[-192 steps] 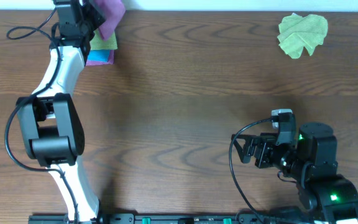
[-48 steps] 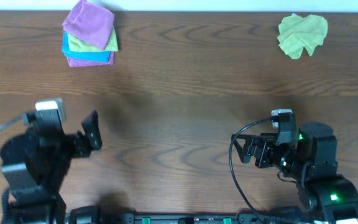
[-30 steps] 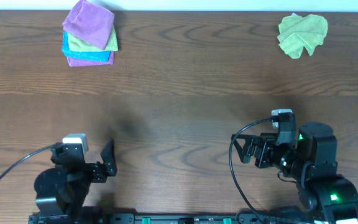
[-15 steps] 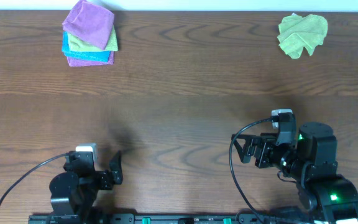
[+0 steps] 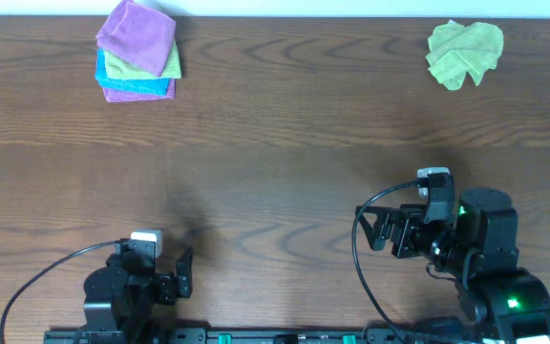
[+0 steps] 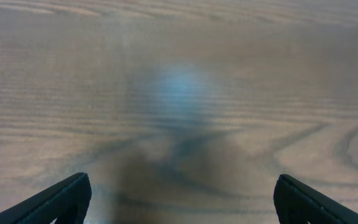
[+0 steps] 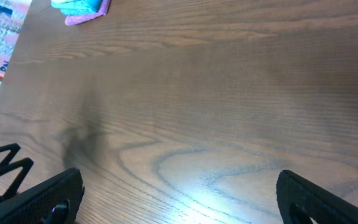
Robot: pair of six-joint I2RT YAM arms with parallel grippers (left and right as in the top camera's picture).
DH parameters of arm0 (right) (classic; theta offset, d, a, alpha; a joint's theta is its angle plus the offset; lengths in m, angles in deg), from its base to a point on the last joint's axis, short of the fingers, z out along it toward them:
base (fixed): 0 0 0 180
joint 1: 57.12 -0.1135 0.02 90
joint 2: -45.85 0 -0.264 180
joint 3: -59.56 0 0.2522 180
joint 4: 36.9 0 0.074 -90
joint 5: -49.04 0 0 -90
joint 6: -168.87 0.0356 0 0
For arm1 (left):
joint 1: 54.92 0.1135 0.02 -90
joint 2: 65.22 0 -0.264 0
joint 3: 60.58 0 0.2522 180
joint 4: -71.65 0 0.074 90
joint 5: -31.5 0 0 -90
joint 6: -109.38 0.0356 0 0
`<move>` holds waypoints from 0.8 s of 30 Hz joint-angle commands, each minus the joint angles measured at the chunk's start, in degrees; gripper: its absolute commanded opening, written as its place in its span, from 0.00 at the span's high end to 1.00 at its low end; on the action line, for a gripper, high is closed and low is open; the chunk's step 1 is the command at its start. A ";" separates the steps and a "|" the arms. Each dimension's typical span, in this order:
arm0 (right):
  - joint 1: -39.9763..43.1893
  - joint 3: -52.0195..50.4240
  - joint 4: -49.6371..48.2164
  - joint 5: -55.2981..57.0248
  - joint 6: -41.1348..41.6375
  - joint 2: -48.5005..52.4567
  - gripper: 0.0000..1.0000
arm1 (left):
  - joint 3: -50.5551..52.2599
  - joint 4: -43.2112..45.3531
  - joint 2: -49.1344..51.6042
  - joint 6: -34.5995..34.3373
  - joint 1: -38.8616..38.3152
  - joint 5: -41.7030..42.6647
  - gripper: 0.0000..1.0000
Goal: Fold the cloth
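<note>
A crumpled light green cloth [image 5: 464, 53] lies at the far right of the table, untouched. At the far left sits a stack of folded cloths [image 5: 138, 52], purple on top of green, blue and purple; its corner [image 7: 79, 6] shows at the top of the right wrist view. My left gripper [image 5: 181, 272] is low at the near left edge, open, with bare wood between its fingers [image 6: 61, 199]. Near the front right, my right gripper [image 5: 375, 232] is open as well, facing left over bare wood [image 7: 179, 199]. Both are far from the green cloth.
The dark wooden table [image 5: 275, 143] runs the full width of the view. Black cables loop beside each arm base at the near edge. A patterned floor shows past the table's left edge in the right wrist view.
The left arm has pulled back from the folded stack to the near left edge, leaving a purple cloth on top, and has shifted slightly right over the last second. The right arm has not moved.
</note>
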 commanded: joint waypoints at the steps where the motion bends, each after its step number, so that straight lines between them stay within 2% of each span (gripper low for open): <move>1: 0.42 -0.13 0.07 0.00 0.59 -0.20 0.01 | 0.37 -0.42 -0.61 3.28 -0.35 -0.22 0.05; 6: 0.42 -0.13 0.07 -0.02 0.59 -0.20 0.01 | 0.39 -2.21 -0.63 5.66 -0.35 -0.63 0.05; 15: 0.42 -0.13 0.07 0.00 0.61 -0.20 0.01 | 0.39 -3.26 -0.61 5.64 -0.35 -4.98 0.05; 24: 0.42 -0.13 0.07 0.00 0.59 -0.20 0.01 | 0.39 -3.23 -0.61 5.64 -0.35 -5.16 0.05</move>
